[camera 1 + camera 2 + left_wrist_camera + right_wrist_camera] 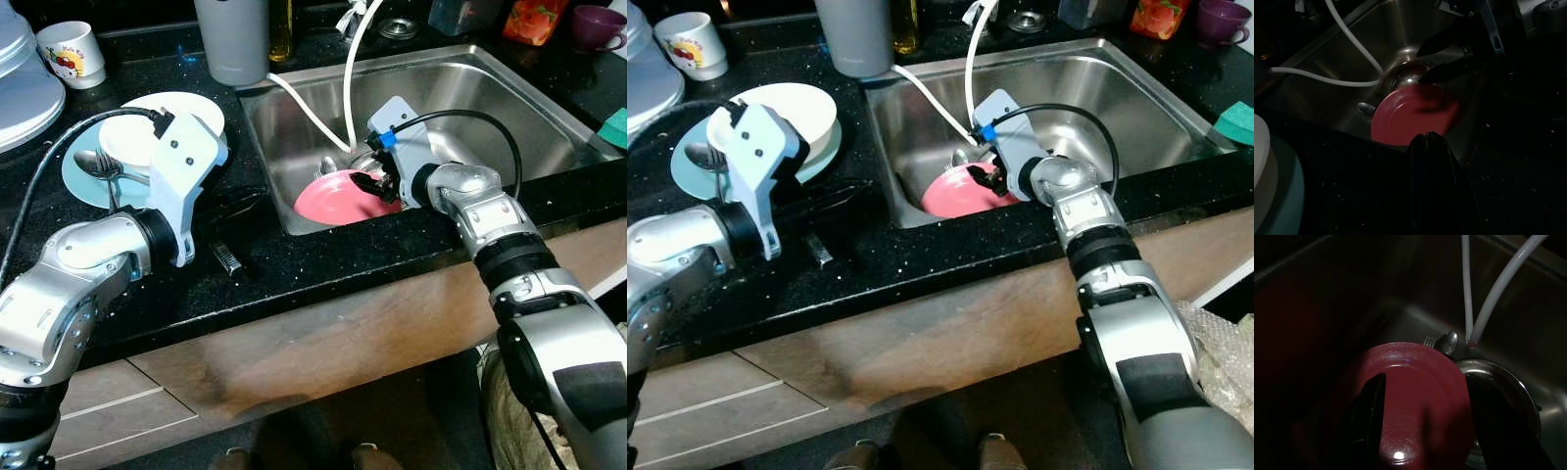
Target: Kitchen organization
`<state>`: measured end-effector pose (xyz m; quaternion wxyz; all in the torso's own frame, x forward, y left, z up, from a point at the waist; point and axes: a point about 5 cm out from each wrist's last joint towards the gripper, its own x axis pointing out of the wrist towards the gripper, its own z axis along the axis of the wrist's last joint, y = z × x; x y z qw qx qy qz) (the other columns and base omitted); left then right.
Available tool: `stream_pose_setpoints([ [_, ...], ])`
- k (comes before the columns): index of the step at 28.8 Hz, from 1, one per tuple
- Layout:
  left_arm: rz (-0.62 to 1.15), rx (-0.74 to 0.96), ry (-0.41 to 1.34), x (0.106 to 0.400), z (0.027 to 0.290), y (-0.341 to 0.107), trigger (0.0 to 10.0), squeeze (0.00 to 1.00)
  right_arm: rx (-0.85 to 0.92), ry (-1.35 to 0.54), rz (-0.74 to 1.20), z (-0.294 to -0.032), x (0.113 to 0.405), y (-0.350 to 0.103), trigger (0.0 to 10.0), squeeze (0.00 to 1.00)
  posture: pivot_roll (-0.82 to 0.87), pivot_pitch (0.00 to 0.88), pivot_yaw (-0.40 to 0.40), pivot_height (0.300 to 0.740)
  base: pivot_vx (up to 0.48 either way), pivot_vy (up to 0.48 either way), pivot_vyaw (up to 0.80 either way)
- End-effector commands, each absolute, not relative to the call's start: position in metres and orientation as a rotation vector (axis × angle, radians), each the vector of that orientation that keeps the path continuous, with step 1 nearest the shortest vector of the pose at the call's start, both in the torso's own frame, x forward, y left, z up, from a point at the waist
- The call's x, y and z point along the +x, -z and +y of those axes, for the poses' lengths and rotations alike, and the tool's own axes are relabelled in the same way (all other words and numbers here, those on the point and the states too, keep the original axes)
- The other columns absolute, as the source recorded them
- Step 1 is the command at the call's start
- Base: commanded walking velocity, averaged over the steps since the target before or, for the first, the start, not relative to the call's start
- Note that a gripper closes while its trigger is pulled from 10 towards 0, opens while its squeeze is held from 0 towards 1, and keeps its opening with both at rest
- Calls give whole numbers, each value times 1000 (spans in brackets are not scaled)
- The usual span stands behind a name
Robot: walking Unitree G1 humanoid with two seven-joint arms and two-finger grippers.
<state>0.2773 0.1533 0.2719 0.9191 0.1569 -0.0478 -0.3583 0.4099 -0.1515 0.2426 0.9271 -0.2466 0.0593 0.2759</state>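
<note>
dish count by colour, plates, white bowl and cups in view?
Pink plate: 1
White bowl: 1
Teal plate: 1
White cup: 1
Purple cup: 1
Total: 5

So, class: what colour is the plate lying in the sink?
Pink, clearest in the left eye view: the plate in the sink.

A grey canister stands at the far edge of the black counter, left of the sink. A white hose curves down into the basin. A brown wooden front runs below the counter.
</note>
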Motion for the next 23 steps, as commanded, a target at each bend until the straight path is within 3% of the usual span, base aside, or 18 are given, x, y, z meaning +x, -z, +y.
stream_pose_setpoints([
  [1,-103,316,729,279,154,-273,10000,0,-519,-546,126,-157,411,-243,10000,0,52,150,9,740,0,0,0],
  [8,-165,239,701,280,160,-289,10000,0,-487,-502,30,-157,411,-259,10000,0,51,142,6,740,0,0,0],
  [14,-259,163,594,282,179,-320,10000,0,-322,-477,-196,-148,406,-286,10000,0,51,136,6,740,0,0,0],
  [17,-262,156,564,284,184,-323,10000,0,-300,-488,-211,-146,404,-287,10000,0,51,136,6,740,0,0,0],
  [18,-261,152,543,284,187,-325,10000,78,-287,-495,-220,-144,403,-287,10000,0,51,136,6,740,0,0,0],
  [19,-229,170,432,290,203,-327,10000,1000,-240,-545,-248,-136,398,-289,10000,0,51,138,6,740,0,0,0],
  [21,-229,170,432,290,203,-327,10000,1000,-240,-545,-248,-136,398,-289,10000,0,51,138,6,740,0,0,0],
  [23,-176,211,261,295,227,-327,10000,1000,-192,-644,-275,-121,389,-288,10000,0,51,141,6,740,0,0,0],
])
